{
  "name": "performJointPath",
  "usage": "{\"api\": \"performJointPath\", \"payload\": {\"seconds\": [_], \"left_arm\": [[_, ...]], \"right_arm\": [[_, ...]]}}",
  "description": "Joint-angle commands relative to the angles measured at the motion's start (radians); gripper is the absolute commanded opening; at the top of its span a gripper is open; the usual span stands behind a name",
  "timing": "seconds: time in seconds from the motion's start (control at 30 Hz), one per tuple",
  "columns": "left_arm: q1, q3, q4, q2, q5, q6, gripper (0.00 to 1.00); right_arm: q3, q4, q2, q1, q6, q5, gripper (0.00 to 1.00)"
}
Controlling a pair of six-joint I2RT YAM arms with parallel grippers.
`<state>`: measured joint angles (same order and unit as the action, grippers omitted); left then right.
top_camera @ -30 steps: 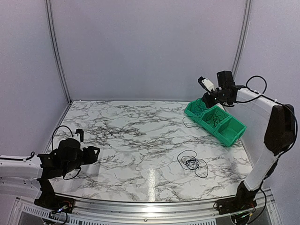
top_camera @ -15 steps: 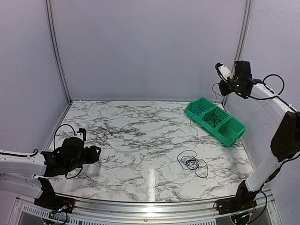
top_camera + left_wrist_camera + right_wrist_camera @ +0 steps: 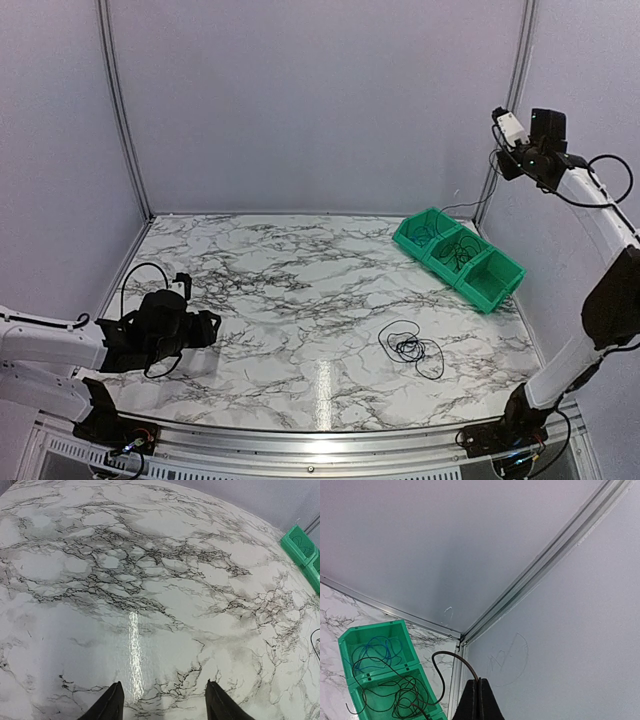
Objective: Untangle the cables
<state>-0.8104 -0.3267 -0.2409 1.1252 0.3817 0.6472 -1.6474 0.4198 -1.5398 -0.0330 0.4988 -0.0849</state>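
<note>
A tangle of thin black cables point(image 3: 410, 348) lies on the marble table, right of centre. More black cables point(image 3: 460, 250) fill the middle compartment of a green bin point(image 3: 490, 290), and a blue coil point(image 3: 377, 652) lies in its far compartment. My right gripper point(image 3: 503, 165) is raised high near the back right corner. In the right wrist view it point(image 3: 479, 682) is shut on one black cable point(image 3: 447, 653) that arcs down into the bin point(image 3: 370, 632). My left gripper point(image 3: 205, 328) hovers low at the table's left; it point(image 3: 165, 702) is open with nothing between its fingers.
The booth's right wall and its metal corner post point(image 3: 515, 80) stand close to the raised right arm. The green bin point(image 3: 300, 542) shows at the far right of the left wrist view. Bare marble point(image 3: 300, 270) spans the middle.
The right arm rose and swung right toward the wall, drawing the held cable up; the loop that lay on the table left of the bin is gone. The left arm shifted slightly forward.
</note>
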Motion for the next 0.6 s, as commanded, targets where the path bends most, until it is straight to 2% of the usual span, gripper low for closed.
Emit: {"api": "performJointPath", "payload": {"seconds": [0.0, 0.27, 0.57], "left_arm": [[0.004, -0.029, -0.035, 0.010, -0.015, -0.005, 0.58], [0.004, -0.019, -0.039, 0.011, -0.027, 0.003, 0.58], [0.005, -0.023, -0.044, 0.029, -0.036, 0.010, 0.58]], "right_arm": [[-0.035, -0.030, -0.035, -0.036, 0.021, -0.045, 0.00], [0.020, -0.054, -0.108, -0.073, 0.023, -0.019, 0.00], [0.082, 0.052, -0.254, -0.073, -0.024, 0.167, 0.00]]}}
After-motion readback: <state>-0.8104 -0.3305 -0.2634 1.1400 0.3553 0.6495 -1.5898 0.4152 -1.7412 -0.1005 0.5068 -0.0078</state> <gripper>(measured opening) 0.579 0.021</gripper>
